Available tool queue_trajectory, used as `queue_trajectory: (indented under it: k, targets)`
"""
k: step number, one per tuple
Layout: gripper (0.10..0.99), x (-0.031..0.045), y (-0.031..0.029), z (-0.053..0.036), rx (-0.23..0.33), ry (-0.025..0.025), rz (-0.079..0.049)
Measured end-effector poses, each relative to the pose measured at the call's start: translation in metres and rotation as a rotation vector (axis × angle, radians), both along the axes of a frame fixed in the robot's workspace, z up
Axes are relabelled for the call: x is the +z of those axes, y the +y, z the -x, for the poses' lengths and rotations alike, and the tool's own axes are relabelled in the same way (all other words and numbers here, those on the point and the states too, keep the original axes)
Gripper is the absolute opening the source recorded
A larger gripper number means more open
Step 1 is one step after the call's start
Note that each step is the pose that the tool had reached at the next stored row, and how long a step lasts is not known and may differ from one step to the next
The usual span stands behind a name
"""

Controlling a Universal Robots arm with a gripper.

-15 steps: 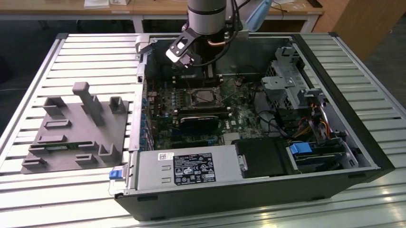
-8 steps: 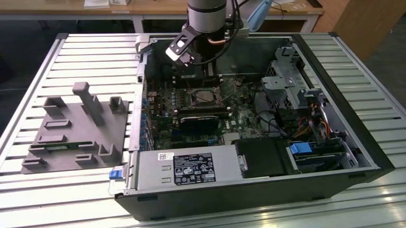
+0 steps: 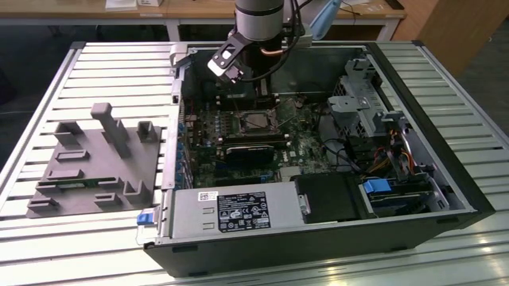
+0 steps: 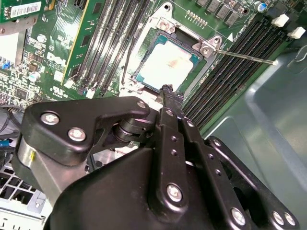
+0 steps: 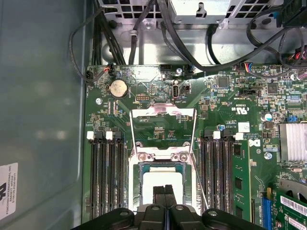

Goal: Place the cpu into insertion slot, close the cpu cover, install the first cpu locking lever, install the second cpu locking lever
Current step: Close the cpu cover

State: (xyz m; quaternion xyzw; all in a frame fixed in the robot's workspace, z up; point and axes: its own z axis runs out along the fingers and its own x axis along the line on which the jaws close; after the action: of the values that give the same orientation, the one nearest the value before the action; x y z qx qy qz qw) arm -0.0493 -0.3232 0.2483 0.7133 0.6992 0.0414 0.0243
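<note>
The gripper [image 5: 164,188] is hanging right over the cpu [image 4: 168,67], its fingers pressed together on nothing. The cpu is lying in the insertion slot [image 3: 253,121], with memory slots [image 5: 108,177] crowding both sides. The cpu cover [image 5: 163,112] is standing open. The computer case [image 3: 413,101] is sitting on a slatted metal table [image 3: 119,65].

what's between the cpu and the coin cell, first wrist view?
The opened cpu cover stands between cpu and coin cell in the first wrist view; board shows through its window.
</note>
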Motion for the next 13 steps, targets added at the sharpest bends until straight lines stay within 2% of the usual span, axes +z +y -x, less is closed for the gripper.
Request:
queue_trajectory:
  k: [9,13]
  targets:
    - [0.106,0.0001,0.0,-0.0063,0.0,0.0001,0.0]
    - [0.106,0.0036,0.0,-0.0064,0.0,0.0001,0.0]
